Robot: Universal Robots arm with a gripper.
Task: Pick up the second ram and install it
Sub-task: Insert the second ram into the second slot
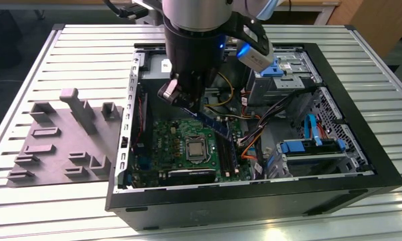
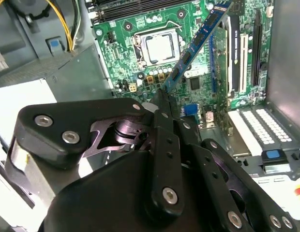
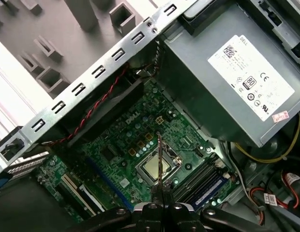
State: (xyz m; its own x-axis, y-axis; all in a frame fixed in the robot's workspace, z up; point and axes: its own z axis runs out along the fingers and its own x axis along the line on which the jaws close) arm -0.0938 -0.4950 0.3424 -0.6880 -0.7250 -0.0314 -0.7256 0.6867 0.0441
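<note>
Alignment first. Pinched tight in black linkage gripper (image 2: 162,96): slim dark blue-green second ram (image 2: 198,41), tilted over green motherboard (image 1: 167,140) at centre of exterior view. Level it, square it to long black plastic slots (image 1: 228,153), lower straight, press both ends evenly; mind orange cables (image 1: 249,150).

End of second ram (image 2: 194,47) hidden w/in tool (image 2: 162,96); tool body cropped.

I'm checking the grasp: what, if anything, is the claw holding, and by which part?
The claw is shut on the second ram, gripping it at one end; the rest of the stick juts out above the motherboard.
</note>
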